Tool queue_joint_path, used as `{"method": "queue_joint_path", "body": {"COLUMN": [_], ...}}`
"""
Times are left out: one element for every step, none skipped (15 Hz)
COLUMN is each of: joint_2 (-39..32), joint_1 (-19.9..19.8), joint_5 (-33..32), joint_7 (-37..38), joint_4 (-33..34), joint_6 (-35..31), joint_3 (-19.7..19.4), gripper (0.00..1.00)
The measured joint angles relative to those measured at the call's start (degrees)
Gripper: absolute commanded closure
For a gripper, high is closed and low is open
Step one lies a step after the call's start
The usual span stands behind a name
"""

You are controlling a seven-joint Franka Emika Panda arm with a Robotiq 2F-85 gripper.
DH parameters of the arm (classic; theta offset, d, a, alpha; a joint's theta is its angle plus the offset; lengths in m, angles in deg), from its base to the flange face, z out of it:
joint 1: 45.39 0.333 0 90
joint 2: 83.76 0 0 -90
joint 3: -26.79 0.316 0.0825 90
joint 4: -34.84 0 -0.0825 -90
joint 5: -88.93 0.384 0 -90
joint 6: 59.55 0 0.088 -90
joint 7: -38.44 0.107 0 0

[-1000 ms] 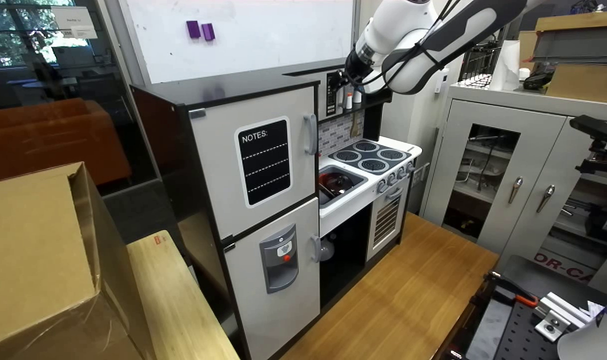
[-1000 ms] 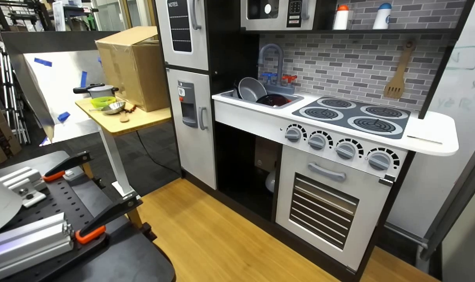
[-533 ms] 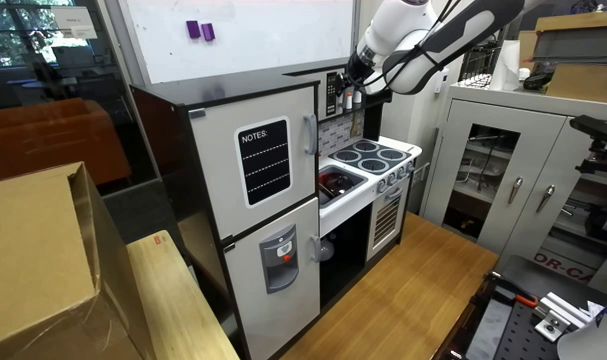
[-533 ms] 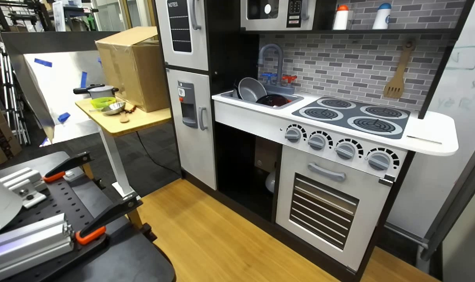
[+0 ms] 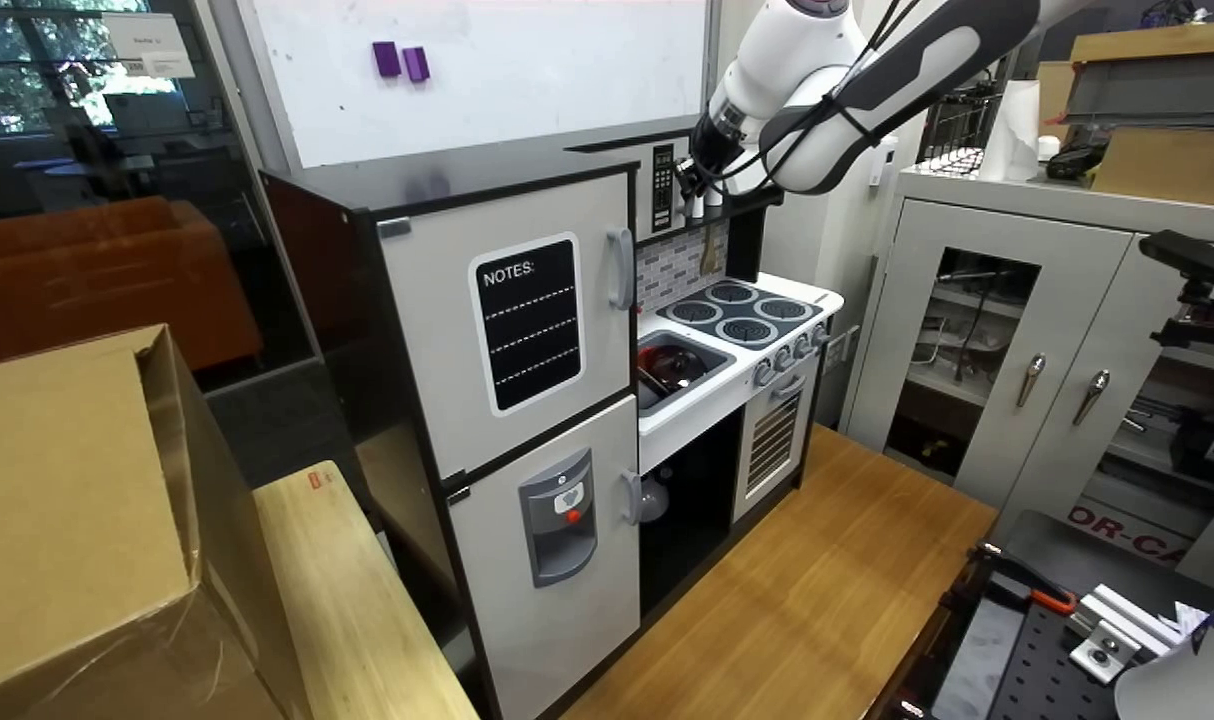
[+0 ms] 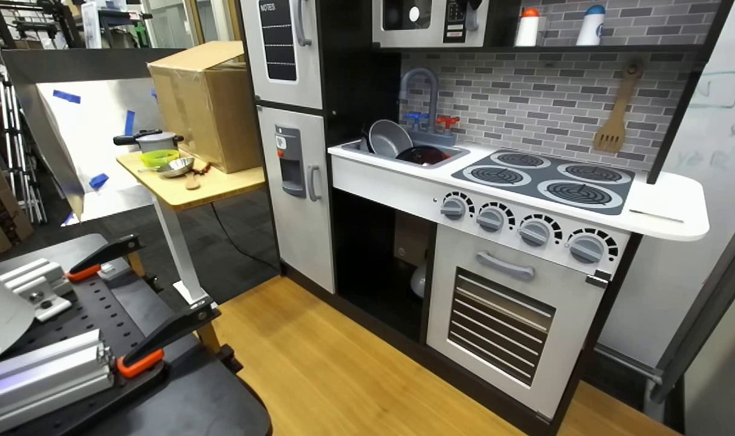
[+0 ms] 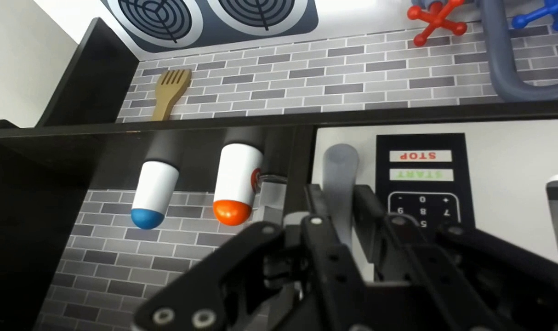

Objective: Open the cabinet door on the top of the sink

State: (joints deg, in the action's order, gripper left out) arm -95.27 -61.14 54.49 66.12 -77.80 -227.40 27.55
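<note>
The cabinet door (image 7: pixel 504 156) above the sink is a pale, microwave-style panel with a black keypad, and it sits flush in its frame. Its grey upright handle (image 7: pixel 341 163) runs between the two fingers of my gripper (image 7: pixel 339 193), which is shut on it, a finger on either side. The handle's lower part is hidden by the gripper in the wrist view. In an exterior view the gripper (image 5: pixel 684 178) reaches the door front from the right; a dark fingertip shows beside the handle (image 6: pixel 471 21) at the top of an exterior view. The sink (image 6: pixel 358 147) lies below, holding pans.
Beside the handle, a shelf (image 6: pixel 634 48) bears an orange-capped bottle (image 7: pixel 237 179) and a blue-capped bottle (image 7: pixel 155 193). A tall toy fridge (image 5: pixel 417 330) stands on the door's far side. A faucet (image 6: pixel 433 97) rises underneath, and a stove top (image 6: pixel 549 175) adjoins the sink.
The gripper has dipped slightly and its fingers have come together around the handle. A dark fingertip now shows at the top of an exterior view. The door has not moved.
</note>
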Motion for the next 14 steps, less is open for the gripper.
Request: {"method": "queue_joint_path", "body": {"joint_2": [0.0, 0.0, 0.0, 0.0, 0.0, 0.0, 0.0, 0.0, 0.0, 0.0, 0.1, 0.1, 0.3, 0.5], "joint_1": [0.0, 0.0, 0.0, 0.0, 0.0, 0.0, 0.0, 0.0, 0.0, 0.0, 0.0, 0.0, 0.0, 0.0], "joint_5": [0.6, 1.2, 1.7, 2.0, 2.3, 2.4, 2.6, 2.7, 2.8, 2.9, 3.0, 3.1, 3.1, 3.1], "joint_7": [0.1, 0.1, 0.1, 0.1, 0.1, 0.1, 0.1, 0.1, 0.1, 0.1, 0.0, 0.0, 0.0, 0.0], "joint_4": [0.0, 0.0, 0.0, 0.0, 0.0, 0.0, 0.0, 0.0, 0.0, 0.0, -0.1, -0.2, -0.3, -0.6], "joint_6": [0.0, 0.0, 0.0, 0.1, 0.1, 0.1, 0.1, 0.1, 0.1, 0.1, 0.1, 0.0, 0.0, -0.1], "joint_3": [0.0, 0.0, 0.0, 0.0, 0.1, 0.1, 0.1, 0.1, 0.1, 0.1, 0.1, 0.1, 0.1, 0.1], "gripper": [0.95, 0.94, 0.93, 0.92, 0.92, 0.91, 0.92, 0.93, 0.95, 0.95, 0.95, 0.95, 0.95, 0.95]}}
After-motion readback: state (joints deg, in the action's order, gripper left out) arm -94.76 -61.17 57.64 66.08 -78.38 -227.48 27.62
